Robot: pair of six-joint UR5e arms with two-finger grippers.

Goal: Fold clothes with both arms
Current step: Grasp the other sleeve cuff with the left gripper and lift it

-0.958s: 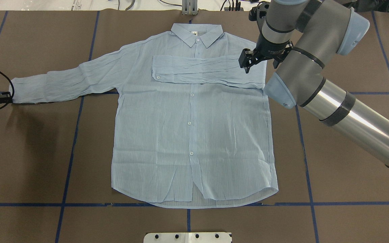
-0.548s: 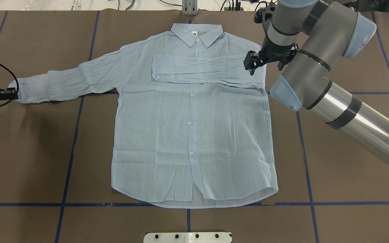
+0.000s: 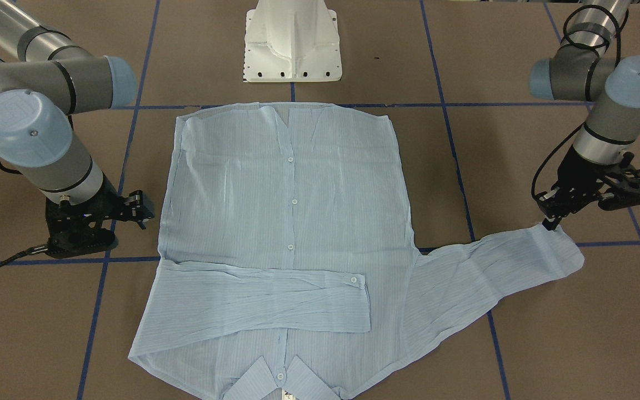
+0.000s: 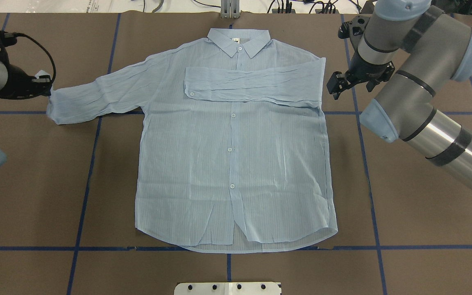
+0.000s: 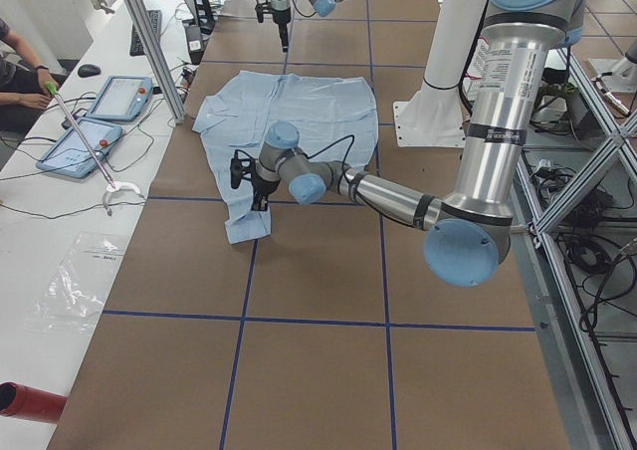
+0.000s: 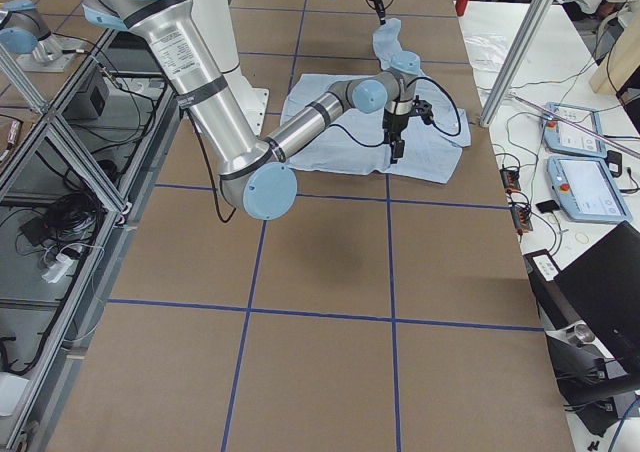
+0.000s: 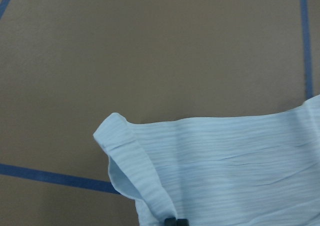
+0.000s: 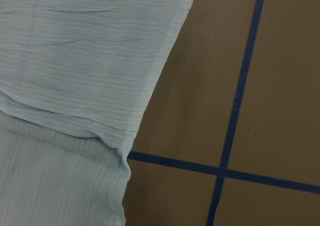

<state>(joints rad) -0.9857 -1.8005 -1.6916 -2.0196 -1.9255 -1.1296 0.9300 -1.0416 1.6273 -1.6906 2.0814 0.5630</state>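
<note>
Cuff (image 4: 53, 107) now inward, perhaps gripped — shirt (image 4: 232, 164) collar-away.

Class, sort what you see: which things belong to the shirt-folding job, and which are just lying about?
Job: shirt; left gripper, pinching its cuff; right gripper, open beside it.
Lying about, on the side bench: tablets, mouse, plastic bag, red tube.
</note>
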